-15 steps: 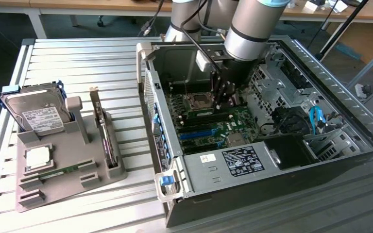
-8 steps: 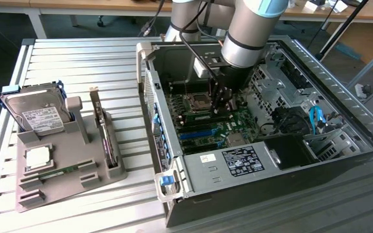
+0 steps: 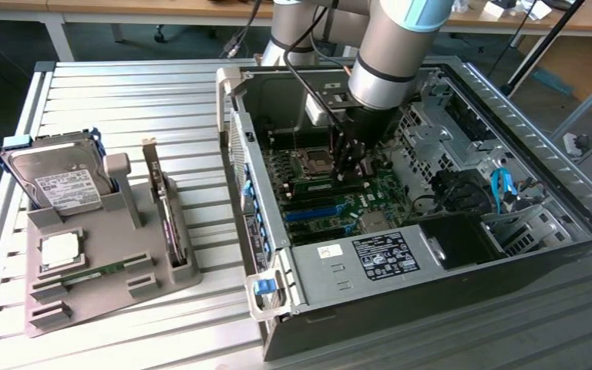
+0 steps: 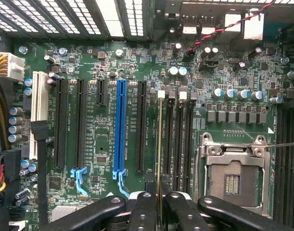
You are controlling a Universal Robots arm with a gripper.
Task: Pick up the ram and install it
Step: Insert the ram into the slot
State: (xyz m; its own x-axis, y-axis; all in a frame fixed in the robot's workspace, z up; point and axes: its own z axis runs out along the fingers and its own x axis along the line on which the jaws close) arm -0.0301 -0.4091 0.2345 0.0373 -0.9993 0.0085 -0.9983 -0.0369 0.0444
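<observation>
Gripper is pinching the ram between nearly closed fingers, holding it edge-on in line with the memory slots, just beside the CPU socket. Cannot tell whether it is seated. Arm is reaching down into the open computer case, which is lying on a slatted metal table. Grey holder carrying a hard drive is sitting at the exterior view's left. Wooden desks are lining the room behind.

ram edge-on between the jaws
</observation>
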